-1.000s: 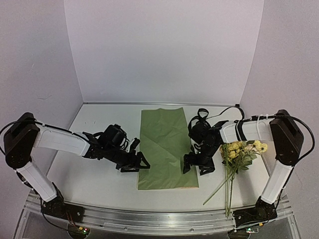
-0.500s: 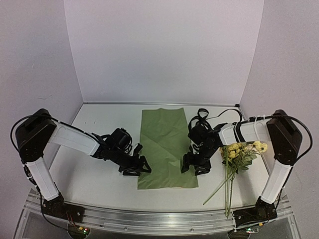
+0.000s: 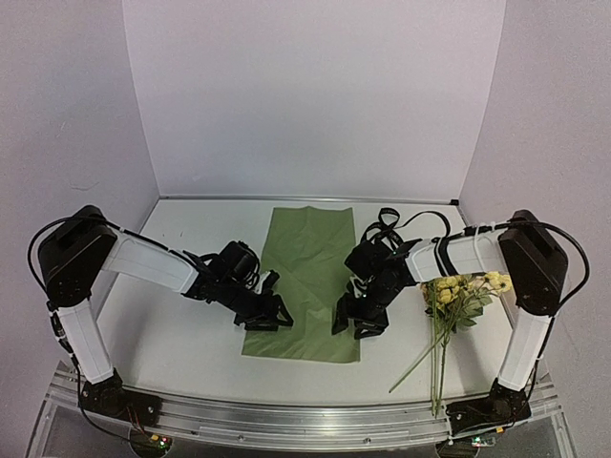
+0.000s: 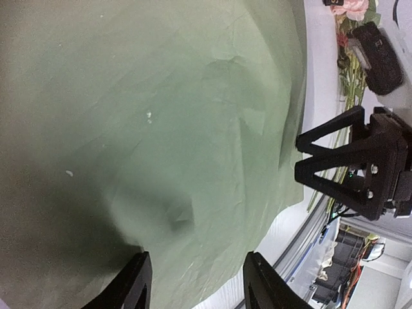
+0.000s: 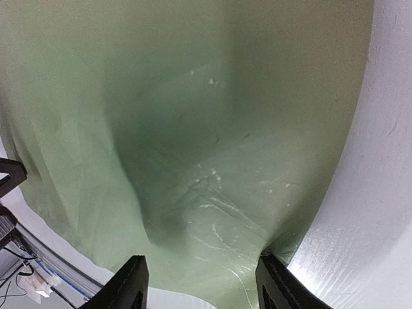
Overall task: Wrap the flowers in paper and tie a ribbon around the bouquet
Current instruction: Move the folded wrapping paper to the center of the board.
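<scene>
The olive-green paper (image 3: 305, 272) lies flat in the middle of the table, its near end skewed to the left. My left gripper (image 3: 267, 315) rests on the paper's near left edge, jaws open, fingertips down on the sheet (image 4: 161, 129). On the near right edge my right gripper (image 3: 350, 320) stands the same way, open, and the sheet (image 5: 193, 116) puckers into creases between its fingers. The flowers (image 3: 460, 291) lie loose on the table right of the paper, stems toward the near edge. A black ribbon is in view.
White walls close the table on three sides. A metal rail (image 3: 305, 420) runs along the near edge, with the arm bases at both ends. The black ribbon lies looped beside the paper's far right corner.
Both grippers have moved inward onto the paper's near side edges and their jaws have narrowed. The paper's near end has slid left and the sheet now lies skewed.
</scene>
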{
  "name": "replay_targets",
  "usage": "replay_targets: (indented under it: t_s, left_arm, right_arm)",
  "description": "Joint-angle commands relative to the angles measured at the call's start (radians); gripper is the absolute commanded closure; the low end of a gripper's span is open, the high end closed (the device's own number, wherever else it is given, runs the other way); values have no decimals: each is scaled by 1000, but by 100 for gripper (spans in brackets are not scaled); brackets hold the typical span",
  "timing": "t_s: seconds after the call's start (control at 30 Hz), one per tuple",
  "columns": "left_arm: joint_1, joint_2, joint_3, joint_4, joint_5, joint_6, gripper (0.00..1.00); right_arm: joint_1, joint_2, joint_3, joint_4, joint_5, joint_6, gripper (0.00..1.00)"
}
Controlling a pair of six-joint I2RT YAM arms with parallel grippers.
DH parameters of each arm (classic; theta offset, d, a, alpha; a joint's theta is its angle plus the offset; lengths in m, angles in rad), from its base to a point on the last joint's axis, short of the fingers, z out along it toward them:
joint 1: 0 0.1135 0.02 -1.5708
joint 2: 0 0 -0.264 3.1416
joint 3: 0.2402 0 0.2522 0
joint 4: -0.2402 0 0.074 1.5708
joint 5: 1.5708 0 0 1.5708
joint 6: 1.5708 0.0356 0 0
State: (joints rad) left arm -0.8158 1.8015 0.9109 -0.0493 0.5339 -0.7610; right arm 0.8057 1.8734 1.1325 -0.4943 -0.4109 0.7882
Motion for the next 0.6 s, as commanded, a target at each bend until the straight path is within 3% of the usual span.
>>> replay_targets:
  t_s: [0.0,0.1,0.2,0.33,0.57]
  left_arm:
    - [5,-1,56,6,5,8,50]
    - [17,-79,28,-54,-57,0,37]
    - [32,-191,-53,-80,-90,-71,32]
    - [41,-329,-169,-97,-118,-204,27]
    - [69,-587,-379,-165,-216,-475,16]
  right_arm:
    - [13,29,24,5,-2,19,41]
    - [15,18,16,6,11,27,41]
    - [23,1,1,23,30,88,43]
    - [75,27,-10,173,57,273,47]
    - [180,141,132,327,84,410,52]
